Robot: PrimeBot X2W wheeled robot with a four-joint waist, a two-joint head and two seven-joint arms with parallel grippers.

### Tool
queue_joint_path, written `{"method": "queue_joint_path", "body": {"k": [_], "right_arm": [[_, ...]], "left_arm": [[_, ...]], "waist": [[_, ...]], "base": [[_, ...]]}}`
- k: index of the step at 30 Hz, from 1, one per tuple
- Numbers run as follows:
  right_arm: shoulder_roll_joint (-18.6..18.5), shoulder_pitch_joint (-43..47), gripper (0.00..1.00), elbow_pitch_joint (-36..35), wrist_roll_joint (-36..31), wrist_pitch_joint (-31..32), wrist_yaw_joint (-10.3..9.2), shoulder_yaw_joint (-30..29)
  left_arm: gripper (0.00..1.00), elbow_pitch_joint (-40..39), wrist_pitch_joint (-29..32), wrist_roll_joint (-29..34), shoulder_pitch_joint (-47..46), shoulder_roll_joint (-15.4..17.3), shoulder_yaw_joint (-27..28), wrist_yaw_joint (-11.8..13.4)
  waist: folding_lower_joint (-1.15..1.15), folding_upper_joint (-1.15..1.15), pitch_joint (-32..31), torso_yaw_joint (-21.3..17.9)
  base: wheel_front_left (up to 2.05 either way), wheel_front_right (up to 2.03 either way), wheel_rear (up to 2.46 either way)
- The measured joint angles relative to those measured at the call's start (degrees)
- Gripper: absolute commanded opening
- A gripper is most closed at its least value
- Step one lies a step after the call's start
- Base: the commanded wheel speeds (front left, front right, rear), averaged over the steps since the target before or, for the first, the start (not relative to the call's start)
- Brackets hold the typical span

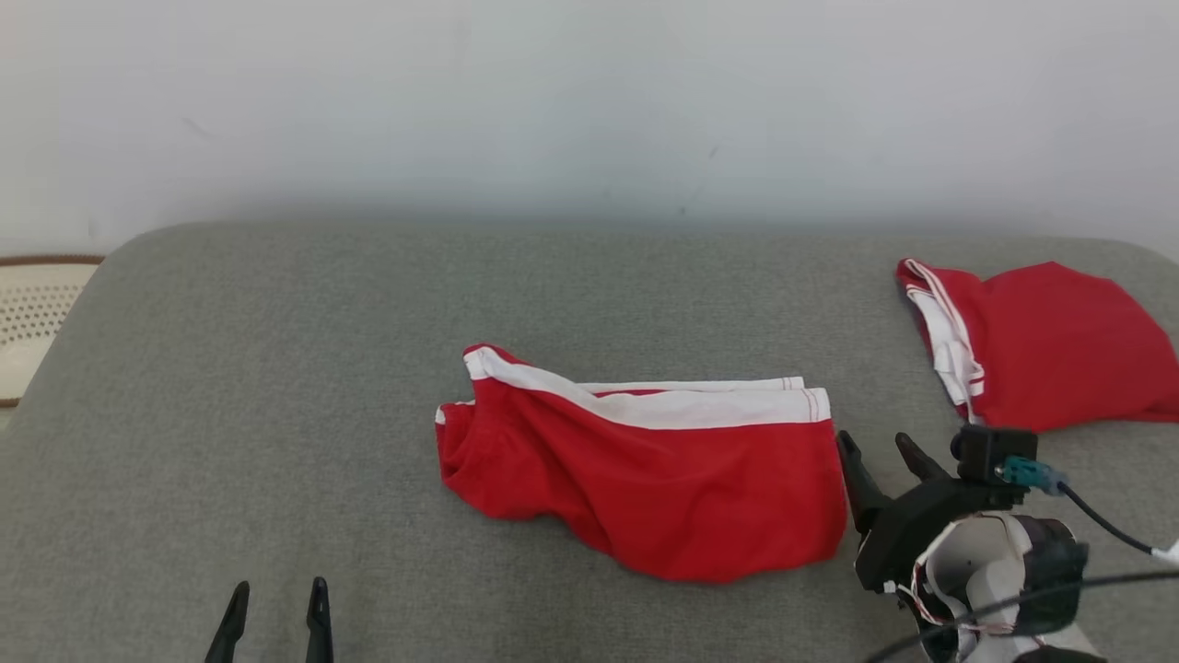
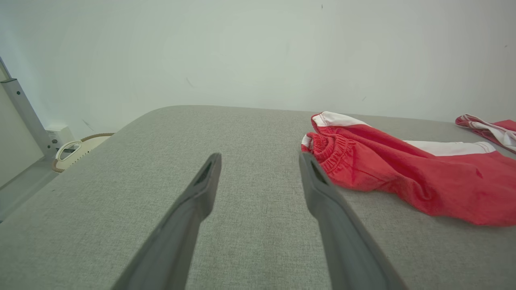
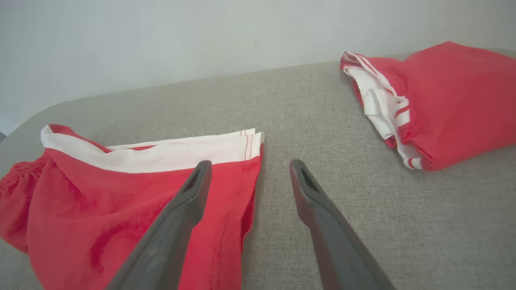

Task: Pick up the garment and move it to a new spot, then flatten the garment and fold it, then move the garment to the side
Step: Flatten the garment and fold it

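A red garment (image 1: pixel 645 479) with a white band lies rumpled in the middle of the grey padded table (image 1: pixel 276 368); it also shows as the garment (image 2: pixel 403 177) at the right of the left wrist view and the garment (image 3: pixel 121 201) at the lower left of the right wrist view. My right gripper (image 1: pixel 884 447) stands open just beside its right edge, one finger (image 3: pixel 185 209) above the red cloth, holding nothing. My left gripper (image 1: pixel 276 608) is open at the front left, well clear of the garment, over bare table.
A second red and white garment (image 1: pixel 1041 341) lies bunched at the table's far right edge. A pale wall rises behind the table. A cream perforated basket (image 1: pixel 32 313) sits past the table's left edge. A grey post (image 2: pixel 24 112) stands at far left.
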Motion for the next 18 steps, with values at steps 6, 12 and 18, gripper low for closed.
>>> {"method": "queue_joint_path", "body": {"k": [6,12,18], "right_arm": [[-0.1,-6.4,1.00,11.3,0.6,0.3,-0.01,0.7],[-0.3,-12.0,1.00,20.9,1.5,-0.5,0.00,0.8],[-0.1,-15.7,1.00,27.5,3.0,-1.1,0.00,1.9]], "left_arm": [[1.00,0.6,0.0,0.0,-1.4,-0.2,-1.2,-0.5],[1.00,1.4,-0.3,0.0,-3.0,-0.5,-2.0,-0.9],[1.00,2.4,-0.7,0.0,-4.4,-0.6,-2.2,-1.0]], "waist": [[0.00,0.00,1.5,2.1],[0.00,0.00,3.6,3.9],[0.00,0.00,5.6,5.2]], "base": [[0.00,0.00,0.00],[0.00,0.00,0.00],[0.00,0.00,0.00]]}}
